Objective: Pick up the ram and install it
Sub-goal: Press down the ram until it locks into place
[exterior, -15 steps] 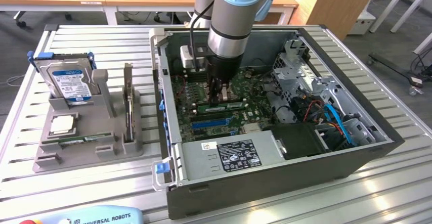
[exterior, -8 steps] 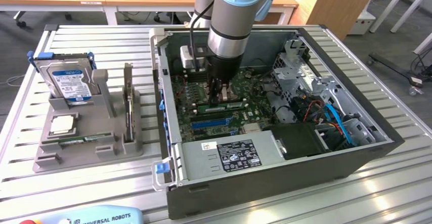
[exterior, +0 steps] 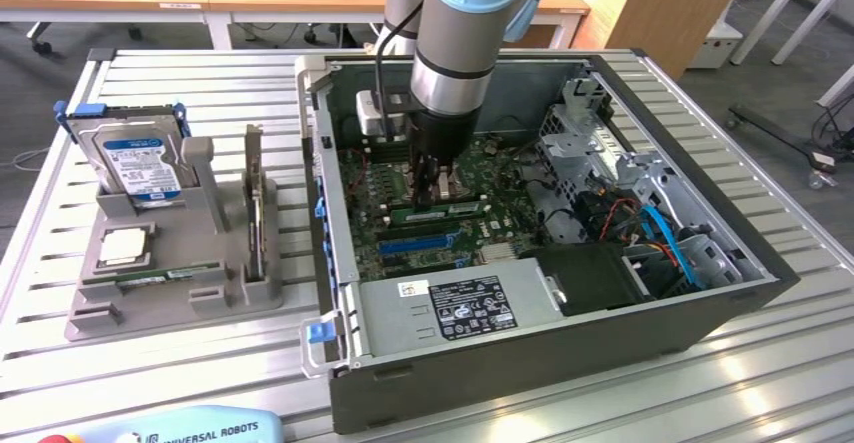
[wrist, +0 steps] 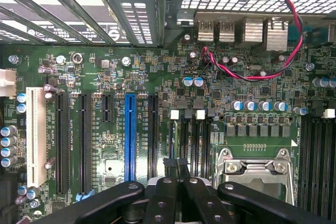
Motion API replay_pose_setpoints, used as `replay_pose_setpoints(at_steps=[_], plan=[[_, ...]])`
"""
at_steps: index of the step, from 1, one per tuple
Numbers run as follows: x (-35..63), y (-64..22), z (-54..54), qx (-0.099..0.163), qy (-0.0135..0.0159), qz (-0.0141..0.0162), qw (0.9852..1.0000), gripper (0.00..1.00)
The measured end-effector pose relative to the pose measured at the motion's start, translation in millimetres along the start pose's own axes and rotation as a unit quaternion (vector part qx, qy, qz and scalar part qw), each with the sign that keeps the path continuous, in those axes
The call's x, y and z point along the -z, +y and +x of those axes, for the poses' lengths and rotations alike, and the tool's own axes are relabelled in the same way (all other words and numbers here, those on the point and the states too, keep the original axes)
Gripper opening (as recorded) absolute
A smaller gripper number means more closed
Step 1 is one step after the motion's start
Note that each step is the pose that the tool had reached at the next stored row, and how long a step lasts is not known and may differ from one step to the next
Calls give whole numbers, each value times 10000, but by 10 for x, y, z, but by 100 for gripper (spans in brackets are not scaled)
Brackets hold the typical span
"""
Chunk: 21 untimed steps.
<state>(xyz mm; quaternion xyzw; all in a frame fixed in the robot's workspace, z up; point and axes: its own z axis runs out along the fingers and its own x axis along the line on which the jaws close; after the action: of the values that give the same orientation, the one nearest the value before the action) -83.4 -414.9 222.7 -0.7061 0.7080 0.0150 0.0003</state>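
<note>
Nearest the camera inside the open computer case (exterior: 534,363), a grey power supply (exterior: 454,308) sits against the front wall. Behind it, over the green motherboard (wrist: 105,72), the gripper (exterior: 434,198) (wrist: 177,165) hangs low with its fingers clenched together. No green stick shows between them. The tips sit just above the black memory slots (wrist: 202,140), beside the silver processor socket (wrist: 257,169).

Outside the case, to the exterior view's left, a grey holder (exterior: 234,293) stands on the slatted table (exterior: 80,383). The ram (exterior: 163,276) is in a memory slot at the fingertips; another stick appears to lie flat in the holder's front groove, well apart from the gripper. A hard drive (exterior: 134,163) stands upright farther back.
</note>
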Motion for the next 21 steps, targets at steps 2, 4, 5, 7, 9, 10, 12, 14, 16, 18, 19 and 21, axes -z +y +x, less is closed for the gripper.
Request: replay_pose_setpoints(at_steps=[2,4,5,7,9,10,12,14,16,18,19,21], plan=[[-1,0,0,0,1,0,10000,10],[-2,0,0,0,1,0,10000,10],[-3,0,0,0,0,0,10000,10],[-3,0,0,0,0,0,10000,10],[-3,0,0,0,0,0,10000,10],[-4,0,0,-1,0,0,10000,10],[-4,0,0,0,0,0,10000,10],[-4,0,0,0,0,0,10000,10],[-4,0,0,0,0,0,10000,10],[-5,0,0,0,1,0,10000,10],[-5,0,0,0,0,0,10000,10],[-6,0,0,0,0,0,10000,10]])
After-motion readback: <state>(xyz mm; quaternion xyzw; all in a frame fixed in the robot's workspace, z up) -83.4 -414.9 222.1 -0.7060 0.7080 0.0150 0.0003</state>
